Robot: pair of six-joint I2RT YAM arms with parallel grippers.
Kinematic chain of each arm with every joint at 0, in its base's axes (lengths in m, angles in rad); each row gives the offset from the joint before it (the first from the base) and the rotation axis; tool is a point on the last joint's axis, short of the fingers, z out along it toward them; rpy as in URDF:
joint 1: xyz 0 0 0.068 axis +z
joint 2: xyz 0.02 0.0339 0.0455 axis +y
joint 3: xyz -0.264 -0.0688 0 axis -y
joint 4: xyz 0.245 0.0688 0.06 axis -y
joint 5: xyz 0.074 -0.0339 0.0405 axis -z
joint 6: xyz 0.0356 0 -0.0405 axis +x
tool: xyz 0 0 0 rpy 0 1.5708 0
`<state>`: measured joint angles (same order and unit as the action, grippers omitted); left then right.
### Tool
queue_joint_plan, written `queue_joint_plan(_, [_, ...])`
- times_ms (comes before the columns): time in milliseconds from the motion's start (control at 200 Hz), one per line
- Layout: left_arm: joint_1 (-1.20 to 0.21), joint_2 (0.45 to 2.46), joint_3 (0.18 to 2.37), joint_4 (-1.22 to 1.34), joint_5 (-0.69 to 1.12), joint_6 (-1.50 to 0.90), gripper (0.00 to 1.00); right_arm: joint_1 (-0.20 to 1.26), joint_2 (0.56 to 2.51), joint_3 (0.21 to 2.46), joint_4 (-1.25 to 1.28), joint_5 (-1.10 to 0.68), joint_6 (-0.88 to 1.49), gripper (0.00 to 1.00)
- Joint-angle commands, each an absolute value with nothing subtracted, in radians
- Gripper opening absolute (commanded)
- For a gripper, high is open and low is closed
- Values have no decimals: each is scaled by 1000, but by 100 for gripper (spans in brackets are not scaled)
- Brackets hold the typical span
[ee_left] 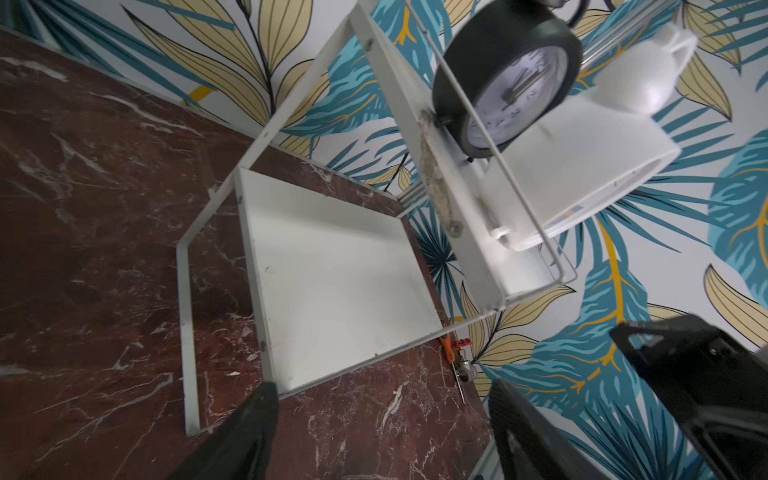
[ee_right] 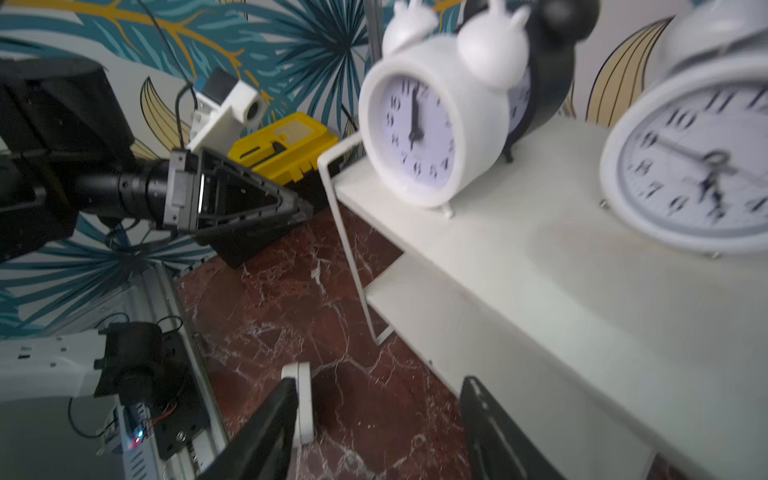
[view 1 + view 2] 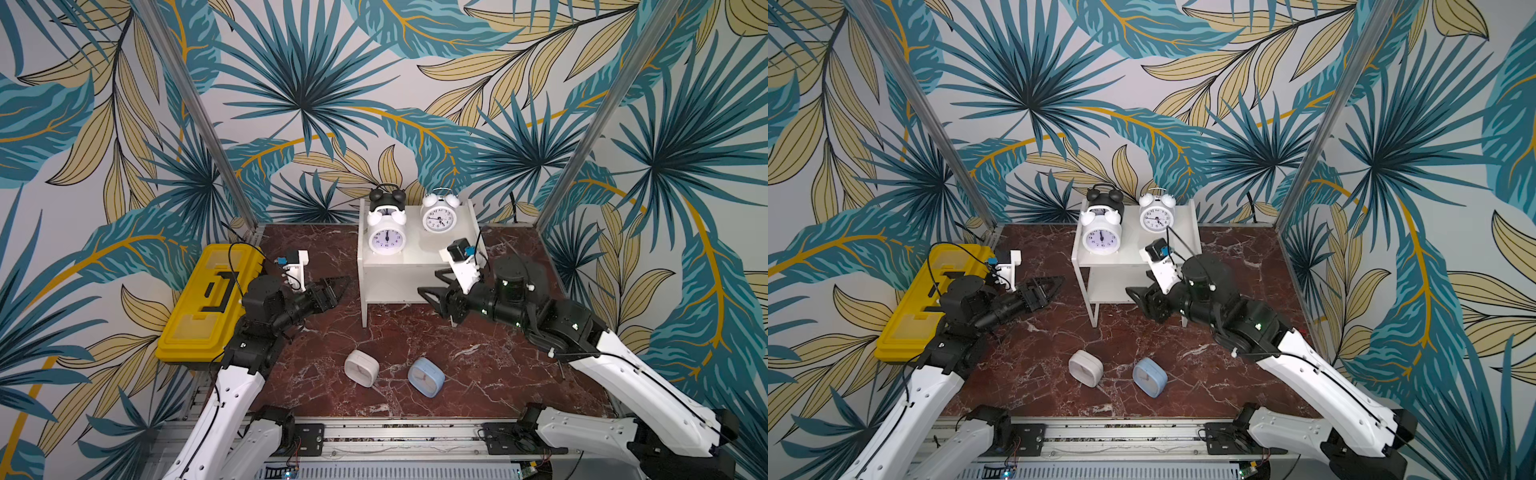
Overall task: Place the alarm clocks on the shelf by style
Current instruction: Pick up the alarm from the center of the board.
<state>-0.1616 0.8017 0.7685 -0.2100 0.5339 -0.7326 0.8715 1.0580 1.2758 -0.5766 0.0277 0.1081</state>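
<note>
Top view: twin-bell clocks (image 3: 387,237) atop shelf (image 3: 415,254)

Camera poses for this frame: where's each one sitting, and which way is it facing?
Top views: high at the front, looking down and back over the table; left gripper and right gripper show.
Left wrist: left of the shelf, facing it, rolled; left fingers show.
Right wrist: before the shelf, facing the left gripper and toolbox; right fingers show.
Shared: both wrist views show the black clock.
</note>
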Motion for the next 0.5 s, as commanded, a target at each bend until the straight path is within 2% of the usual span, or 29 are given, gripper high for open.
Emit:
queue_joint_plan(0, [-154,775,758,-317,398,-702,81,949,1028,1132,-674,213,271,63])
queue_joint_plan(155, [-156,752,723,-397,282,-724,81,1047,1017,991,-683,334,433,60])
queue_joint_plan(311, [-155,744,689,-544,93,-796,84,1115,1062,948,-662,437,499,60])
queue_joint_plan(491, [-146,753,589,-595,51,-935,85,1129,1149,882,-406,281,476,67])
